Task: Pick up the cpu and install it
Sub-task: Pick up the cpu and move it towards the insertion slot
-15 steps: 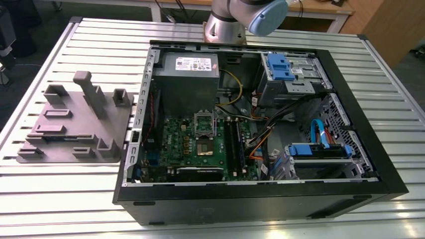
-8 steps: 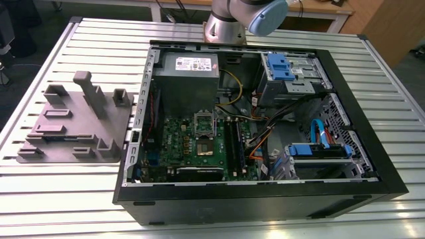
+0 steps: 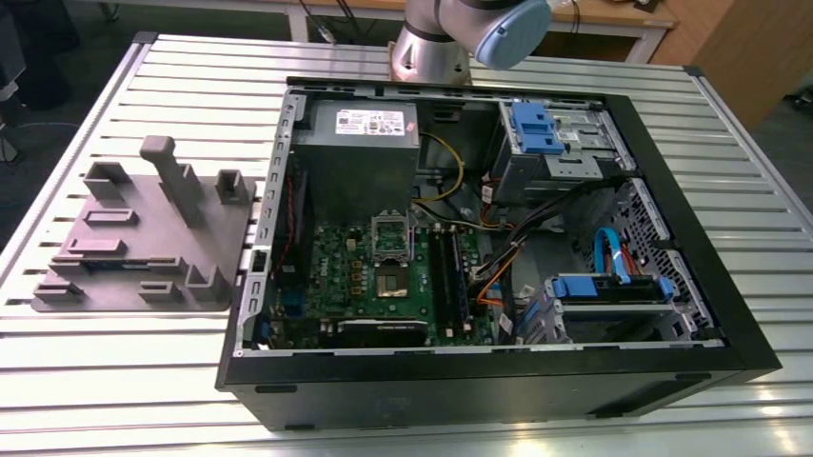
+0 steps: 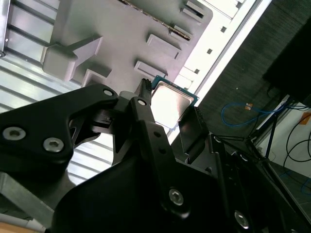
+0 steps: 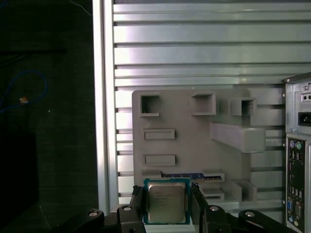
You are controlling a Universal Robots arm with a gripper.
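First wrist view showed the gripper (image 5: 166, 205) with its fingers (image 5: 137, 204) clamped on opposite edges of the cpu (image 5: 166, 199), metal top facing the camera, held above the grey fixture tray (image 5: 184, 145) on the slatted table (image 5: 194, 43), beside the computer case (image 5: 299, 155)

Table (image 3: 114, 381) is one of those silvery ribbed aluminium slat tops. Sitting right on it: a grey plastic fixture tray (image 3: 140, 238) toward the exterior view's left, and just beside it a black open PC case (image 3: 508, 390) lying on its side
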